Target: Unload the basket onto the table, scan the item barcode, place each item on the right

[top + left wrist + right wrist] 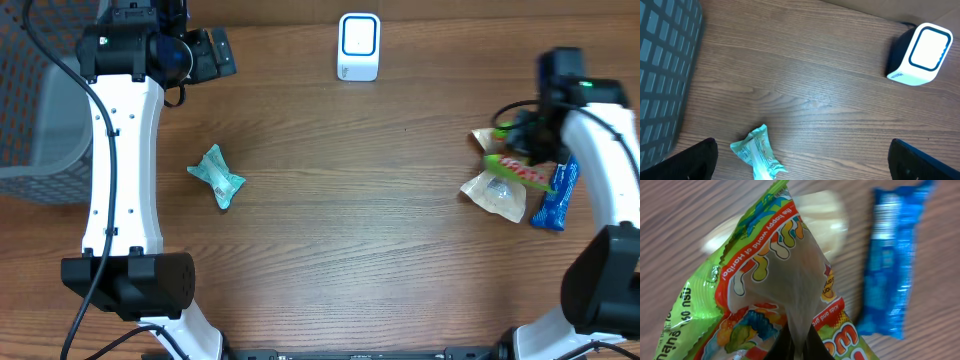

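Right gripper (794,347) pinches the gummy bag (755,270) at the frame's right, well apart from the scanner (358,46) at top centre, and is letting it go; left gripper (207,55) gapes wide, empty.

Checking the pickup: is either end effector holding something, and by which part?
The right end effector grips the green gummy bag by a translucent fold of wrapper; left end effector is open, empty.

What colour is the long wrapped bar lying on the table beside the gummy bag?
The long foil-wrapped bar is bright blue, clearest in the right wrist view.
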Robot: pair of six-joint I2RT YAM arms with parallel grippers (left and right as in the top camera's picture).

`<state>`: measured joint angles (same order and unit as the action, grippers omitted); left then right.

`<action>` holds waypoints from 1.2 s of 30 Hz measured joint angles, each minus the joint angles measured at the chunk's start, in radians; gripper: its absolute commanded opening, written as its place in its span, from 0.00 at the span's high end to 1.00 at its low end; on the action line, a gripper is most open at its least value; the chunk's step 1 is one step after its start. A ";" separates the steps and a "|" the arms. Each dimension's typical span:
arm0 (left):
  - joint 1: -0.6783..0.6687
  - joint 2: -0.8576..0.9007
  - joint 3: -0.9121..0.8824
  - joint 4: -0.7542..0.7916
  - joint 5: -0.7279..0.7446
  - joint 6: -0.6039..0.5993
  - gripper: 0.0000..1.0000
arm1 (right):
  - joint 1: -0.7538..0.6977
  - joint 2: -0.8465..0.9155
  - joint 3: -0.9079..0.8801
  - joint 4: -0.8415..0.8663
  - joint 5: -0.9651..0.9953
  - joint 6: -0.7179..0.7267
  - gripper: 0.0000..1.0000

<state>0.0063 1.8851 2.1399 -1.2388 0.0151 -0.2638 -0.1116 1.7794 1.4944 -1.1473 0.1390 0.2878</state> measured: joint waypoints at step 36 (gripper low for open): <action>0.000 0.000 0.000 0.028 0.007 0.000 0.00 | 0.513 0.051 0.095 0.399 -0.509 -0.031 0.45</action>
<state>0.0063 1.8851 2.1403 -1.2110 0.0223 -0.2642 0.4019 1.8305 1.5894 -0.7479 -0.3698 0.2565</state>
